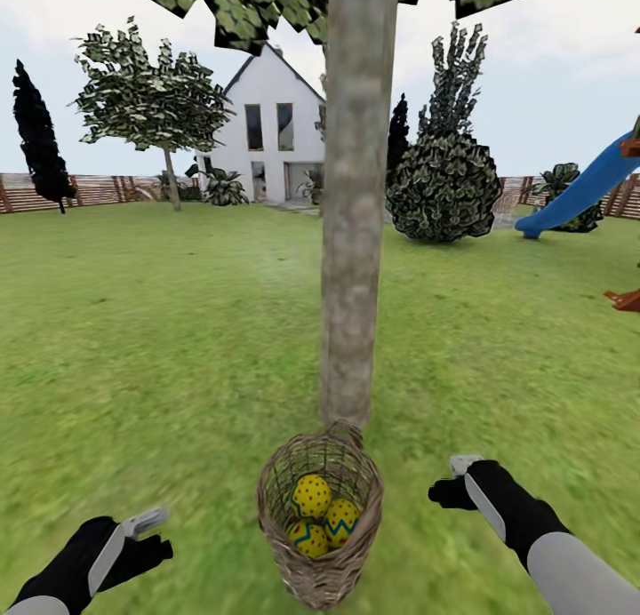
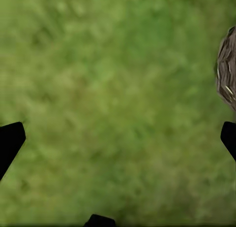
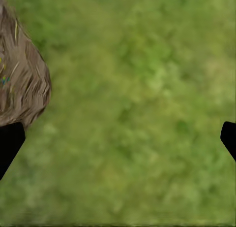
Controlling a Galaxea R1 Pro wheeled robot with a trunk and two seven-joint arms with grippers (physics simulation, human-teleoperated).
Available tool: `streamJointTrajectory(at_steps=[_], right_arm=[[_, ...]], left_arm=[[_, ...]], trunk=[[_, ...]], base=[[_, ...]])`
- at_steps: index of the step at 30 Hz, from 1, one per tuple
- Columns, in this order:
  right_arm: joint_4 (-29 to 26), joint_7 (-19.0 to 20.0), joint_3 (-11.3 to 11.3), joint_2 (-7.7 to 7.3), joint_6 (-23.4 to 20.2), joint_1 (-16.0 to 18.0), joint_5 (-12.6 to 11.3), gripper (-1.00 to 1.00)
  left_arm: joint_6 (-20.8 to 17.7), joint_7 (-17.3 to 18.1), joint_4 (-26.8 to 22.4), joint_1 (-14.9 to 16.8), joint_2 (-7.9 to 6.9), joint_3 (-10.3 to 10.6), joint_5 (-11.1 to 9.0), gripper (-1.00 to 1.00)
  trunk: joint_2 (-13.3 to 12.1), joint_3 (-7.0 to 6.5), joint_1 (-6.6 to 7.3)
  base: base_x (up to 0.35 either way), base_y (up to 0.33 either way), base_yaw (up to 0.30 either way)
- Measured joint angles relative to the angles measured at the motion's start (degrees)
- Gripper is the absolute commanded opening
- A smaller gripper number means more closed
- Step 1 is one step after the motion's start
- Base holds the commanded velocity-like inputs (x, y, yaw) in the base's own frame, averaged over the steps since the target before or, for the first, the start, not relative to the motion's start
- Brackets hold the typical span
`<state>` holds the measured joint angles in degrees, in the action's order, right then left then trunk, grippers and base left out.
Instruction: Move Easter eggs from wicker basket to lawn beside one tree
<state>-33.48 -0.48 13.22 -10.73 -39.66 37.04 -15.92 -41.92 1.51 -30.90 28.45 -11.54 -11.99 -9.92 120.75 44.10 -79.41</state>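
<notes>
Standing on the lawn just in front of the tree, the wicker basket is seen from the head camera with its loop handle toward the trunk and all three Easter eggs packed together inside, touching one another. The left gripper hangs over the grass to the basket's left, well apart from it, and the right gripper hangs to the basket's right, nearer the rim but not touching; from here I cannot tell how far either pair of fingers is spread. Farther back stand a white house, a round dark bush, a leafy tree, a dark cypress, a wooden fence and a blue slide.

Through the left wrist camera, the two dark fingertips sit at opposite edges of the picture, spread wide with nothing between them but blurred grass; a patch of basket weave shows at one side.

Through the right wrist camera, the fingertips are likewise wide apart and empty over the grass, with the basket's brown wall close beside one finger.
</notes>
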Motion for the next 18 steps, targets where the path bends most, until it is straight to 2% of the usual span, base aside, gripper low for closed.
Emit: streamJointTrajectory(at_steps=[9,16,17,18], right_arm=[[-0.09,0.00,0.00,0.00,0.01,0.01,0.00,1.00],[-0.09,0.00,0.00,-0.03,0.02,0.01,0.01,1.00],[0.11,0.07,0.00,-0.56,-0.09,0.01,-0.07,1.00],[0.53,0.16,-0.01,-1.43,-0.07,0.01,-0.05,1.00]], left_arm=[[0.00,0.00,0.00,0.00,-0.16,-0.07,-0.03,1.00],[-0.01,0.00,-0.10,0.00,-3.38,-0.36,-0.24,1.00],[-0.01,0.05,-0.11,0.01,-4.69,-0.38,-0.25,1.00],[-0.01,0.06,-0.11,0.00,-4.90,-0.38,-0.44,1.00]], trunk=[[0.00,0.00,0.00],[0.00,0.00,0.01],[0.00,0.00,0.01],[0.00,0.00,0.01]], base=[[-0.240,0.257,-0.001],[-0.152,0.293,0.000],[-0.121,0.301,0.000],[-0.117,0.301,0.000]])
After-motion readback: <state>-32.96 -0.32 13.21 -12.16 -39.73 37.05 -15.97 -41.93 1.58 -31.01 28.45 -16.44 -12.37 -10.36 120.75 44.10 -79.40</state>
